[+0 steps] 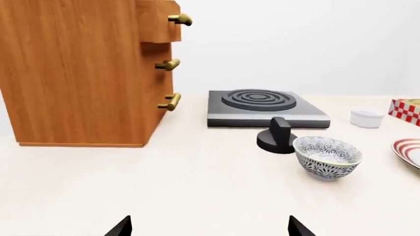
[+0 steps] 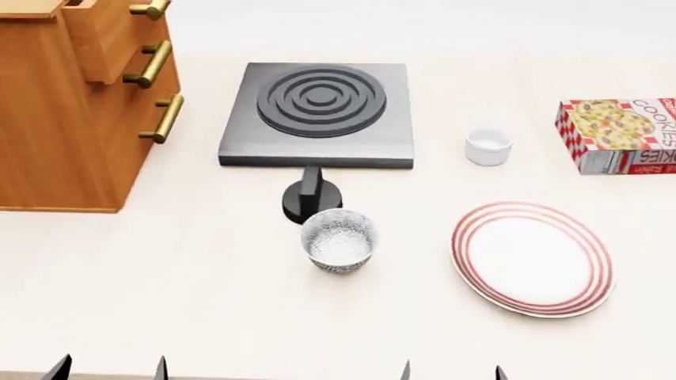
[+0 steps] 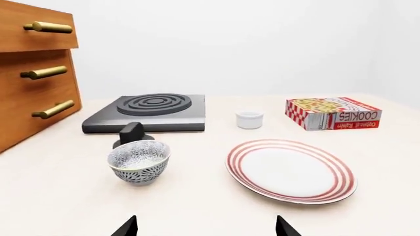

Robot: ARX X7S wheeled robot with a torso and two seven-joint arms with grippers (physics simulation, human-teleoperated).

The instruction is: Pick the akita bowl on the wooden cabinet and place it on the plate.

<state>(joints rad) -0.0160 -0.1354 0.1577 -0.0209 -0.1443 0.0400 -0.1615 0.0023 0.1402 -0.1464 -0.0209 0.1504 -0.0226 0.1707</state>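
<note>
The wooden cabinet (image 2: 53,119) stands at the far left, its brass-handled drawers facing the stove; only a sliver of its top shows, and the akita bowl on it is out of view. A blue-grey patterned bowl (image 2: 338,240) of that look stands upright on the counter, left of the red-ringed plate (image 2: 533,257). The plate holds nothing. My left gripper (image 2: 109,370) and right gripper (image 2: 452,372) hang at the near edge, both open and holding nothing. The left wrist view shows the cabinet (image 1: 72,73) and the counter bowl (image 1: 327,157); the right wrist view shows that bowl (image 3: 139,161) beside the plate (image 3: 288,169).
A dark square stove (image 2: 317,115) with ring burner sits at the back, its black knob (image 2: 309,198) just behind the counter bowl. A small plain white cup (image 2: 488,146) and a cookies box (image 2: 621,134) stand behind the plate.
</note>
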